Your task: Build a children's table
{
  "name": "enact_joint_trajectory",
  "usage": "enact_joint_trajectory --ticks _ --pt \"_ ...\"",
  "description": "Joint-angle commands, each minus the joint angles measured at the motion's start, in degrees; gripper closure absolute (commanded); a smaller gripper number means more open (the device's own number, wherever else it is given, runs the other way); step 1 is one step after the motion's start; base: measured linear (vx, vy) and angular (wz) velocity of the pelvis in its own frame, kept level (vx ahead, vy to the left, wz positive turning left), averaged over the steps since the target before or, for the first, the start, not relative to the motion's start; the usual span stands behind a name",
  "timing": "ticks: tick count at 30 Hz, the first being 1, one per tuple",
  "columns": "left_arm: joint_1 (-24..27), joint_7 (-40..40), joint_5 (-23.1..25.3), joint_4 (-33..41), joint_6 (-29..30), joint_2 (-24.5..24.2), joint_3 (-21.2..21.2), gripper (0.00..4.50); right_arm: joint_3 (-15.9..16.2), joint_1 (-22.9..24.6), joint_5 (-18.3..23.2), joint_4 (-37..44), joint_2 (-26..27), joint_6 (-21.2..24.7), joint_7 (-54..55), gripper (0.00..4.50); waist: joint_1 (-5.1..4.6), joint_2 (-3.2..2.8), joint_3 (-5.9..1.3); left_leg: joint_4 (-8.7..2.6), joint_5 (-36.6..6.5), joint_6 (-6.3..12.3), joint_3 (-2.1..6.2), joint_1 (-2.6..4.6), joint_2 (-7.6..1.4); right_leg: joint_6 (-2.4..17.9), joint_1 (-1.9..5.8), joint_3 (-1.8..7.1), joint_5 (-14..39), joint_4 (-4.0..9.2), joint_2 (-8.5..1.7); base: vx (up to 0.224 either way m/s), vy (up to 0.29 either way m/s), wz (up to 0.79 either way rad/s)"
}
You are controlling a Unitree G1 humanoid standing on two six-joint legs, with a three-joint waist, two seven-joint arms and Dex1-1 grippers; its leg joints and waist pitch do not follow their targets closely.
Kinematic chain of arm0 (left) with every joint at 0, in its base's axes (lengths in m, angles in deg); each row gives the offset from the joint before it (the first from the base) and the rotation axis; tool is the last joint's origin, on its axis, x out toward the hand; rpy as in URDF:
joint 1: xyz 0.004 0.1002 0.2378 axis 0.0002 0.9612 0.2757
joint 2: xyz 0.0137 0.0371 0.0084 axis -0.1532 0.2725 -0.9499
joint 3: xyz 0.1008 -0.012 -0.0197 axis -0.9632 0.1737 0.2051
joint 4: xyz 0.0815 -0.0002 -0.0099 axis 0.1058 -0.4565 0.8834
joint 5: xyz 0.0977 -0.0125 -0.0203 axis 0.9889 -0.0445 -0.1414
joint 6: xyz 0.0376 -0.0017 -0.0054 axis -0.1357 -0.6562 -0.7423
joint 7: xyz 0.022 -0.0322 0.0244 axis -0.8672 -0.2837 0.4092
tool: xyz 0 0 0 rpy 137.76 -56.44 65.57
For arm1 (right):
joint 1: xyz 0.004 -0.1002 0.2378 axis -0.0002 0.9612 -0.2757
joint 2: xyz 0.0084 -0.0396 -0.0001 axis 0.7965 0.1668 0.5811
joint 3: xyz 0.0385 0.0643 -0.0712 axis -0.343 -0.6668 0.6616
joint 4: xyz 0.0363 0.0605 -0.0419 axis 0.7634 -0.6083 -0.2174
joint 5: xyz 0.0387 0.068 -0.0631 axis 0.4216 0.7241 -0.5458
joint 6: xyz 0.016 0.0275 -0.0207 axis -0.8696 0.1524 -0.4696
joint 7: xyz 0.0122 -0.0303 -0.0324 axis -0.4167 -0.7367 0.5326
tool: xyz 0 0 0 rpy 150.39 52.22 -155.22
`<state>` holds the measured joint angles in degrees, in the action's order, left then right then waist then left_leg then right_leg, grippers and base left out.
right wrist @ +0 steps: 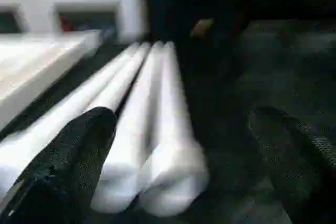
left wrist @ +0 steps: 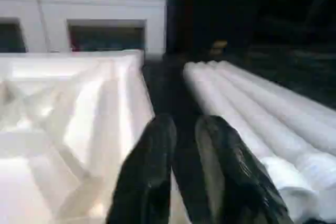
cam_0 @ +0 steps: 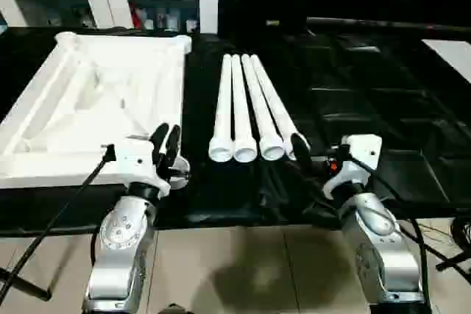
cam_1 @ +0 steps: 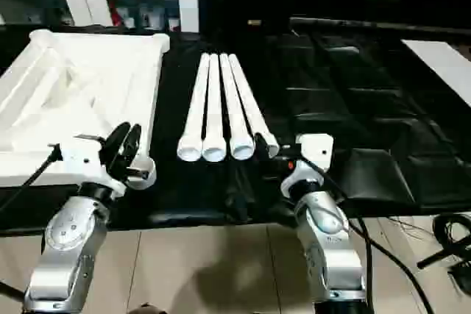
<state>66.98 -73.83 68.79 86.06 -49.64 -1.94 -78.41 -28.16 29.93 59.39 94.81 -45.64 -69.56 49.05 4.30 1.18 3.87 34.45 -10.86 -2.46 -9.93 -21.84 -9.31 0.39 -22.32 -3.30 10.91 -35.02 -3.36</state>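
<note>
White plastic table top [cam_0: 96, 101] lies ribbed side up; four legs [cam_0: 246, 108] lie just beside it. We see our left gripper [cam_0: 166, 145], fingers nearly together, empty over its near corner; our right gripper [right wrist: 178, 150] gapes wide at the leg ends, holding nothing.
</note>
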Motion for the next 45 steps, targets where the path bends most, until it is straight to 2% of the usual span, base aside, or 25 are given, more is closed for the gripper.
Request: enact_joint_trajectory --ticks 1,2,3,4,6,10,13,17,18,20,22,23,24,26,27,28,29,31,32,33,36,38,41,44,45 --pt "-1.22 -1.59 2.15 2.43 2.69 -0.25 -0.53 3.44 -1.61 -0.09 -1.69 1.86 -0.15 0.23 1.79 0.0 -0.59 -0.2 -3.19 -5.08 -15.51 -1.82 1.54 1.2 -3.5 6.46 1.98 3.31 12.32 4.65 -4.51 0.0 0.0 0.0" --pt "-1.25 -1.64 2.51 2.24 2.46 -0.46 -0.52 3.44 -1.5 -0.14 -1.84 1.42 -0.14 -0.26 1.69 0.0 -0.73 -0.07 -2.97 -5.28 -15.48 -1.49 1.6 0.6 -3.42 5.74 2.22 3.24 15.34 4.81 -4.69 0.0 0.0 0.0" --pt "-1.18 -1.64 2.62 2.26 2.44 -0.52 -0.54 3.44 -1.49 -0.18 -1.85 1.36 -0.18 -0.3 1.65 0.0 -0.89 -0.31 -3.13 -4.91 -16.8 -1.26 1.54 1.32 -3.45 5.05 1.66 3.38 20.12 5.43 -4.98 0.0 0.0 0.0" --pt "-1.13 -1.64 2.72 2.28 2.43 -0.56 -0.56 3.44 -1.49 -0.22 -1.84 1.31 -0.2 -0.32 1.62 0.0 -1.34 -0.14 -3.25 -4.92 -17.06 -1.06 1.69 0.99 -3.27 4.55 1.9 3.45 22.14 5.5 -4.89 0.0 0.0 0.0" --pt "-0.99 -1.57 2.76 2.35 2.38 -0.64 -0.57 3.44 -1.47 -0.31 -0.76 1.17 -0.09 -0.35 0.9 0.0 -1.45 -0.32 -3.95 -4.71 -14.44 -0.73 1.76 0.82 -3.38 4.48 2.01 3.46 18.63 5.04 -4.73 0.0 0.0 0.0" --pt "-1.1 -1.95 2.4 3.4 4.7 -0.51 -0.3 3.26 -1.37 -0.29 0.94 2.62 -0.16 1.57 0.39 0.0 -1.51 -0.38 -4.19 -4.27 -9.88 1.66 1.45 0.72 -3.38 7.38 2.06 3.34 8.73 4.31 -4.46 0.0 0.0 0.0" --pt "1.3 -0.42 2.18 6.6 6.21 -2.14 -0.22 2.9 0.27 -0.57 2.29 3.12 -0.73 2.91 -2.47 0.0 -1.1 0.51 -4.48 -4.06 -7.5 3.01 1.41 0.45 -3.54 8.37 2.31 3.19 6.64 3.88 -4.61 0.0 0.0 0.0" --pt "4.38 0.69 2.56 7.96 4.22 -3.45 -0.19 2.67 2.33 -0.05 1.84 2.13 -1.01 1.75 -4.79 0.0 -0.95 0.03 -4.16 -4.13 -9.01 3.28 1.23 0.72 -3.66 8.46 1.72 3.22 9.08 4.29 -4.5 0.0 0.0 0.0" --pt "5.51 -0.76 2.94 8.56 3.23 -3.01 0.74 2.54 2.79 0.3 1.31 1.42 -1.23 1.66 -5.02 0.0 -0.98 0.64 -4.09 -4.17 -9.37 3.25 1.14 0.67 -3.7 8.37 1.72 3.24 9.67 4.36 -4.47 0.0 0.0 0.0" --pt "6.77 -3.14 5.6 9.67 1.69 -3.46 0.9 2.43 2.94 0.42 0.35 0.41 -2.44 2.45 -4.91 0.0 -0.57 1.01 -3.97 -4.33 -10.04 2.82 1.17 0.72 -3.83 7.68 1.7 3.27 11.72 4.55 -4.64 0.0 0.0 0.0" --pt "6.5 -4.11 7.54 10.6 3.66 -3.76 -0.18 2.3 1.81 -0.29 2.24 0.26 -3.37 3.18 -6.36 0.0 -0.57 -0.98 -3.81 -4.72 -13.39 0.56 1.35 1.39 -4.08 6.5 1.02 3.22 11.67 5.0 -3.88 0.0 0.0 0.0" --pt "6.18 -4.51 8.2 11.6 5.34 -3.54 -1.01 2.21 0.96 -0.56 3.2 0.77 -4.09 3.76 -7.16 0.0 -0.61 -0.26 -3.72 -4.84 -14.72 0.12 1.42 1.38 -4.16 6.22 1.22 3.15 11.95 4.93 -3.88 0.0 0.0 0.0" --pt "5.52 -4.63 6.6 10.62 4.77 -2.49 -0.51 2.12 1.04 -1.05 2.33 0.92 -5.08 3.4 -7.6 0.0 -0.54 -0.26 -3.78 -4.84 -16.32 -0.74 1.46 1.63 -4.15 6.12 1.24 3.27 12.32 4.76 -4.05 0.0 0.0 0.0" --pt "4.53 -3.61 4.6 7.7 1.93 -1.99 -0.3 1.98 0.42 -2.23 0.92 0.48 -5.32 3.9 -5.86 0.0 -0.71 1.18 -3.73 -4.66 -15.76 -0.54 1.21 1.18 -3.69 5.85 1.38 3.46 14.66 4.98 -4.21 0.0 0.0 0.0" --pt "4.53 -3.61 4.6 7.7 1.93 -1.99 -0.3 1.9 0.42 -2.23 0.92 0.48 -5.32 3.9 -5.86 0.0 -0.62 0.9 -3.77 -4.71 -15.2 -0.5 1.39 1.0 -3.65 5.72 1.53 3.46 15.21 4.84 -4.37 0.0 0.0 0.0" --pt "4.93 -2.68 4.51 7.21 1.08 -2.32 -0.73 1.82 0.19 -1.82 1.65 0.52 -4.82 3.5 -5.97 0.0 -0.71 1.34 -3.71 -4.68 -15.13 -0.21 1.34 0.86 -3.63 5.01 1.4 3.46 16.71 5.15 -4.5 0.0 0.0 0.0" --pt "4.93 -2.68 4.51 7.21 1.08 -2.32 -0.73 1.69 0.19 -1.82 1.65 0.52 -4.82 3.5 -5.97 0.0 -0.67 1.1 -3.68 -4.69 -15.3 -0.2 1.38 0.91 -3.65 4.72 1.31 3.51 17.52 5.16 -4.58 0.0 0.0 0.0" --pt "5.66 -2.5 3.88 8.97 2.52 -2.23 0.44 1.61 1.0 0.3 2.28 0.92 -2.73 1.77 -5.23 0.0 -0.9 1.53 -3.93 -4.62 -14.52 -0.11 1.41 0.63 -3.71 4.57 1.38 3.49 17.11 5.06 -4.64 0.0 0.0 0.0" --pt "5.86 -2.81 3.8 9.51 3.09 -2.0 0.81 1.48 1.2 0.81 2.21 1.17 -2.22 1.68 -4.74 0.0 -0.95 1.44 -3.94 -4.62 -14.3 -0.01 1.44 0.57 -3.7 4.7 1.37 3.47 16.74 4.98 -4.66 0.0 0.0 0.0" --pt "6.03 -2.87 3.93 10.18 4.6 -1.96 1.0 1.38 1.28 1.08 2.42 1.39 -1.52 2.46 -3.95 0.0 -1.1 0.68 -4.01 -4.68 -14.3 -0.13 1.51 0.69 -3.77 5.13 1.26 3.43 15.26 5.04 -4.41 0.0 0.0 0.0" --pt "6.18 -2.66 4.03 10.49 5.57 -2.02 0.64 1.16 1.56 0.86 3.73 2.07 -1.09 2.51 -5.04 0.0 -1.09 0.5 -4.02 -4.56 -13.9 0.21 1.45 0.85 -3.76 6.36 1.33 3.47 11.86 4.64 -4.26 0.0 0.0 0.0" --pt "5.48 -2.09 3.86 9.15 4.19 -2.5 0.15 1.02 1.78 0.71 4.03 2.71 -1.13 2.44 -5.74 0.0 -1.06 -0.22 -4.0 -4.56 -13.98 0.07 1.45 0.83 -3.69 6.48 1.34 3.5 11.63 4.64 -4.2 0.0 0.0 0.0" --pt "4.48 -2.59 5.13 7.57 2.72 -2.92 -0.38 0.74 1.85 0.82 2.77 3.11 -1.98 3.2 -5.5 0.0 -1.08 -0.23 -4.05 -4.55 -14.46 -0.24 1.4 0.94 -3.66 6.28 1.34 3.53 11.09 4.75 -4.03 0.0 0.0 0.0" --pt "3.96 -2.7 5.97 7.37 2.52 -2.82 -1.01 0.67 0.15 -0.08 2.57 2.2 -3.45 3.36 -5.79 0.0 -0.74 0.2 -4.12 -4.16 -13.94 1.96 0.87 0.29 -3.1 7.06 2.11 4.32 11.83 5.01 -5.59 0.0 0.0 0.0" --pt "4.01 -2.83 5.76 7.44 2.93 -2.46 -0.89 0.34 -0.32 -0.4 2.72 1.87 -3.68 3.31 -5.75 0.0 0.37 0.85 -4.29 -1.61 -10.85 6.73 0.96 -0.55 -2.59 8.64 3.25 6.77 14.68 6.59 -9.82 0.0 0.0 0.0"
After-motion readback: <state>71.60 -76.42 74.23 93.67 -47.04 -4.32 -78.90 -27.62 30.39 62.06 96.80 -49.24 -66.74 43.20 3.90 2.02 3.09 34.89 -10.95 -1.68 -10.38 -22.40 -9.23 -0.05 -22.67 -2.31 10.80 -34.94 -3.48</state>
